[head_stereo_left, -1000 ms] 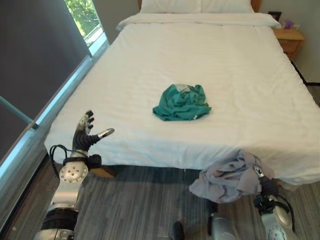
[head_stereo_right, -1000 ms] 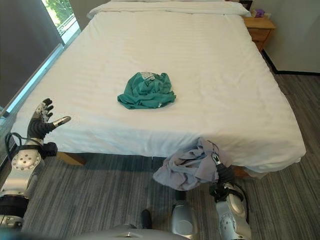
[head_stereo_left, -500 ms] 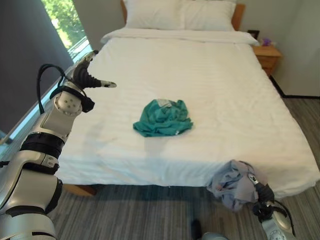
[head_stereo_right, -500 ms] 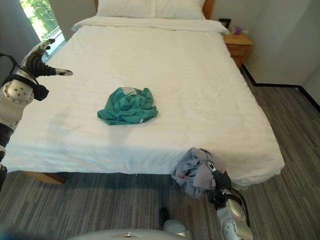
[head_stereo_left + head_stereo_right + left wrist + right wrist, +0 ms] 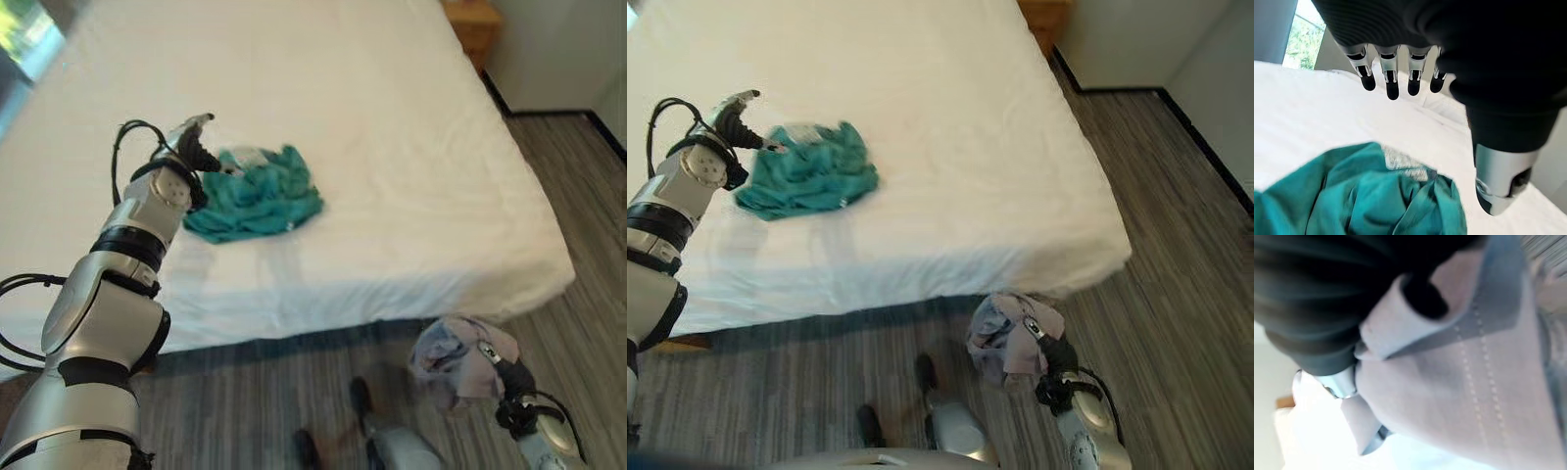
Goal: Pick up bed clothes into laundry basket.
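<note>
Left eye view: whole pic shifted vs 0.5 s ago, so the camera moved; headboard and pillows gone from frame, more floor [image 5: 578,294] at the right. Teal garment [image 5: 257,192] lies bunched on the white bed [image 5: 392,147], toward the bed's left side, same heap as before. Left hand [image 5: 195,149] has come in from above the bed's left part and is now right at the garment's left edge, over or touching it, can't tell which. Left wrist view: fingers [image 5: 1392,81] straight and spread apart, thumb [image 5: 1502,171] off to one side, nothing held, teal cloth just below the tips.

Right hand [image 5: 1046,345] low at the lower right, off the bed's foot edge over the striped floor, still clamped on the grey-lilac garment [image 5: 1003,327], which hangs bunched from it, as 0.5 s ago. Right wrist view: grey cloth w/ a dotted stitch line wrapped round the fingers and pinched.

Wooden nightstand [image 5: 474,24] at the bed's far right corner.
</note>
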### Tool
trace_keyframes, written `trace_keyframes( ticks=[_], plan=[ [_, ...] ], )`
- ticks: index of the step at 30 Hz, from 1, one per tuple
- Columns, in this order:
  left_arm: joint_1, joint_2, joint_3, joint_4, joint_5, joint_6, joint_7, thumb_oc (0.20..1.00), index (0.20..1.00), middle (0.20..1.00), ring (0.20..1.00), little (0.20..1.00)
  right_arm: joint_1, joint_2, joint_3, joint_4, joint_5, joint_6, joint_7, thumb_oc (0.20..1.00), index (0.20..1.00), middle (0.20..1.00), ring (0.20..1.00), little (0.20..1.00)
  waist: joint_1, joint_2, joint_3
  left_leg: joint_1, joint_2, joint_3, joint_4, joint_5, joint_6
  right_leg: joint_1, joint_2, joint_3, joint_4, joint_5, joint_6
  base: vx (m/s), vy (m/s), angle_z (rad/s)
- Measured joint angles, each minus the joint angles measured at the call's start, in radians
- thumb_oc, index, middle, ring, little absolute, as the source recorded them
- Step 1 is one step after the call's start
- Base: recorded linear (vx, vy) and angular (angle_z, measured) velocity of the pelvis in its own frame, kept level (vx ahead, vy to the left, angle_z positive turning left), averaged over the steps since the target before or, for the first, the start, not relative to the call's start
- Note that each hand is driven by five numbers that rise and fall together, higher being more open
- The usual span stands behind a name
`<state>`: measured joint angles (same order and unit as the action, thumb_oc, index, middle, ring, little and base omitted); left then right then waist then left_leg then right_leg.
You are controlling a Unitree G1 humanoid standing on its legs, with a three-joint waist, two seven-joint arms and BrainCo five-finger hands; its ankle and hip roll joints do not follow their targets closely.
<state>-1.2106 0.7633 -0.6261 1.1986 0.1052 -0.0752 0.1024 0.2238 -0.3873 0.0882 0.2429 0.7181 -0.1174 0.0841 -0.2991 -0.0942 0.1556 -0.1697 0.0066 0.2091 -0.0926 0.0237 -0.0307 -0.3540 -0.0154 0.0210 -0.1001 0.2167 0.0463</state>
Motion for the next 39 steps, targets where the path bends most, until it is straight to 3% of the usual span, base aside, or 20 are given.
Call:
trace_keyframes(
  ticks=[4, 8, 9, 17, 20, 23, 25, 26, 28, 29, 31, 32, 33, 34, 36, 37, 39],
  plan=[
    [-0.066, 0.006, 0.007, 0.042, -0.003, 0.001, 0.014, 1.0, 1.0, 1.0, 1.0, 1.0, 0.0, -0.035, 0.01, -0.03, 0.0, -0.018, 0.0, 0.2, 0.2, 0.2, 0.2, 0.2, -0.001, -0.008, 0.055, -0.083, -0.004, 0.014, 0.0, 0.011, -0.001, -0.087, -0.001, 0.016, 0.0, 0.012, 0.015, -0.09, -0.017, -0.09],
    [-0.08, 0.026, 0.075, 0.049, -0.022, -0.013, 0.081, 1.0, 1.0, 1.0, 1.0, 1.0, -0.033, -0.035, 0.046, -0.038, -0.001, -0.028, -0.007, 0.2, 0.2, 0.2, 0.2, 0.2, 0.001, -0.026, 0.127, -0.16, 0.007, 0.028, 0.004, 0.013, -0.003, -0.167, 0.013, 0.028, 0.001, 0.047, -0.007, -0.04, -0.012, -0.1],
    [-0.082, 0.027, 0.079, 0.039, -0.022, -0.014, 0.091, 0.2, 0.2, 0.2, 0.2, 0.2, -0.036, -0.035, 0.053, -0.038, -0.002, -0.028, -0.009, 0.2, 0.2, 0.2, 0.2, 0.2, 0.003, -0.024, 0.132, -0.159, 0.011, 0.026, 0.003, 0.012, -0.005, -0.167, 0.017, 0.027, 0.001, 0.048, -0.008, 0.0, 0.0, 0.0],
    [-0.055, 0.024, 0.041, -0.021, 0.037, -0.009, 0.064, 0.2, 0.2, 0.2, 0.2, 0.2, -0.073, -0.032, 0.076, -0.041, -0.002, -0.038, -0.008, 0.2, 0.2, 0.2, 0.2, 0.2, 0.03, -0.003, 0.145, -0.102, 0.02, 0.021, 0.0, 0.005, -0.014, -0.109, 0.022, 0.016, 0.0, 0.022, 0.017, 0.0, 0.002, 0.02],
    [-0.015, 0.03, 0.053, -0.093, 0.027, -0.007, 0.048, 0.2, 0.2, 0.2, 0.2, 0.2, -0.079, -0.031, 0.075, -0.036, -0.002, -0.04, -0.008, 0.2, 0.2, 0.2, 0.2, 0.2, 0.04, 0.007, 0.149, -0.095, 0.017, 0.02, 0.0, 0.006, -0.013, -0.101, 0.018, 0.011, 0.0, 0.017, 0.012, 0.01, 0.001, 0.02],
    [0.13, 0.014, 0.176, -0.296, -0.062, -0.024, 0.04, 0.2, 0.2, 0.2, 0.2, 0.2, -0.094, -0.031, 0.067, -0.021, -0.002, -0.038, -0.01, 0.2, 0.2, 0.2, 0.2, 0.2, 0.053, 0.022, 0.154, -0.067, 0.019, 0.016, 0.0, 0.005, -0.014, -0.072, 0.019, 0.006, 0.001, 0.024, 0.002, 0.06, 0.01, 0.01],
    [0.366, -0.005, 0.307, -0.568, -0.201, -0.04, 0.027, 0.2, 0.2, 0.2, 0.2, 0.2, -0.128, -0.027, 0.038, -0.023, -0.003, -0.035, -0.012, 0.2, 0.2, 0.2, 0.2, 0.2, 0.062, 0.04, 0.162, -0.029, 0.021, -0.001, -0.003, -0.001, -0.019, -0.028, 0.019, -0.004, 0.001, 0.016, -0.006, 0.09, 0.035, 0.14],
    [0.533, -0.04, 0.386, -0.738, -0.282, -0.057, 0.026, 0.2, 0.2, 0.2, 0.2, 0.2, -0.145, -0.026, 0.006, -0.024, -0.005, -0.034, -0.016, 0.2, 0.2, 0.2, 0.2, 0.2, 0.066, 0.051, 0.166, 0.006, 0.023, -0.007, -0.006, -0.006, -0.021, 0.009, 0.019, -0.014, 0.0, 0.006, -0.019, 0.09, 0.051, 0.24],
    [0.751, -0.103, 0.421, -0.873, -0.374, -0.088, 0.015, 0.2, 0.2, 0.2, 0.2, 0.2, -0.156, -0.018, -0.077, -0.033, -0.011, -0.056, -0.027, 0.2, 0.2, 0.2, 0.2, 0.2, 0.116, 0.08, 0.158, 0.04, 0.023, -0.027, -0.003, -0.01, -0.023, 0.05, 0.013, -0.043, 0.0, -0.034, -0.017, 0.17, 0.051, 0.28],
    [0.938, -0.157, 0.494, -1.005, -0.419, -0.095, 0.01, 0.2, 0.2, 0.2, 0.2, 0.2, -0.156, 0.0, -0.119, -0.032, -0.013, -0.053, -0.043, 0.2, 0.2, 0.2, 0.2, 0.2, 0.121, 0.097, 0.15, 0.063, 0.023, -0.033, -0.004, -0.017, -0.028, 0.077, 0.012, -0.045, 0.0, -0.036, -0.02, 0.24, 0.022, 0.15],
    [1.428, -0.34, 0.616, -1.249, -0.503, -0.101, -0.067, 0.2, 0.2, 0.2, 0.2, 0.2, -0.107, 0.02, -0.248, -0.104, -0.023, -0.034, -0.059, 0.2, 0.2, 0.2, 0.2, 0.2, 0.167, 0.146, 0.122, 0.18, 0.039, -0.048, -0.006, -0.057, -0.037, 0.202, 0.023, -0.063, 0.0, -0.07, -0.03, 0.17, -0.005, 0.19],
    [1.587, -0.442, 0.664, -1.258, -0.57, -0.118, -0.085, 0.2, 0.2, 0.2, 0.2, 0.2, -0.061, 0.03, -0.301, -0.153, -0.039, -0.044, -0.06, 0.2, 0.2, 0.2, 0.2, 0.2, 0.176, 0.164, 0.077, 0.217, 0.042, -0.058, -0.006, -0.068, -0.032, 0.236, 0.027, -0.07, -0.001, -0.09, -0.027, 0.07, -0.026, 0.44],
    [1.63, -0.464, 0.665, -1.202, -0.612, -0.11, -0.089, 0.2, 0.2, 0.2, 0.2, 0.2, -0.061, 0.028, -0.3, -0.151, -0.043, -0.059, -0.06, 0.2, 0.2, 0.2, 0.2, 0.2, 0.228, 0.19, 0.025, 0.214, 0.044, -0.069, -0.006, -0.072, -0.026, 0.251, 0.023, -0.098, 0.002, -0.109, -0.028, 0.08, -0.048, 0.31],
    [1.696, -0.489, 0.692, -1.214, -0.652, -0.11, -0.094, 0.2, 0.2, 0.2, 0.2, 0.2, -0.078, 0.051, -0.303, -0.154, -0.044, -0.057, -0.068, 0.2, 0.2, 0.2, 0.2, 0.2, 0.243, 0.169, -0.017, 0.215, 0.044, -0.078, -0.006, -0.084, -0.025, 0.244, 0.024, -0.093, 0.002, -0.113, -0.023, 0.05, -0.048, 0.23],
    [1.739, -0.562, 0.734, -1.214, -0.675, -0.11, -0.122, 0.2, 0.2, 0.2, 0.2, 0.2, -0.094, 0.077, -0.303, -0.158, -0.049, -0.058, -0.066, 0.2, 0.2, 0.2, 0.2, 0.2, 0.265, 0.174, -0.03, 0.245, 0.043, -0.09, -0.001, -0.071, -0.023, 0.282, 0.023, -0.105, 0.002, -0.106, -0.024, 0.03, -0.035, 0.38],
    [1.702, -0.614, 0.769, -1.192, -0.792, -0.109, -0.107, 0.2, 0.2, 0.2, 0.2, 0.2, -0.084, 0.072, -0.266, -0.158, -0.05, -0.059, -0.065, 0.2, 0.2, 0.2, 0.2, 0.2, 0.279, 0.157, -0.039, 0.266, 0.039, -0.131, 0.0, -0.067, -0.016, 0.315, 0.015, -0.135, 0.001, -0.111, -0.019, 0.03, -0.052, 0.63],
    [1.589, -0.613, 0.755, -1.186, -0.85, -0.11, -0.093, 0.2, 0.2, 0.2, 0.2, 0.2, -0.101, 0.115, -0.217, -0.159, -0.051, -0.057, -0.059, 0.2, 0.2, 0.2, 0.2, 0.2, 0.284, 0.103, -0.063, 0.266, 0.037, -0.134, 0.0, -0.061, -0.009, 0.322, 0.007, -0.137, 0.003, -0.112, -0.014, 0.03, -0.086, 0.23]
  ],
)
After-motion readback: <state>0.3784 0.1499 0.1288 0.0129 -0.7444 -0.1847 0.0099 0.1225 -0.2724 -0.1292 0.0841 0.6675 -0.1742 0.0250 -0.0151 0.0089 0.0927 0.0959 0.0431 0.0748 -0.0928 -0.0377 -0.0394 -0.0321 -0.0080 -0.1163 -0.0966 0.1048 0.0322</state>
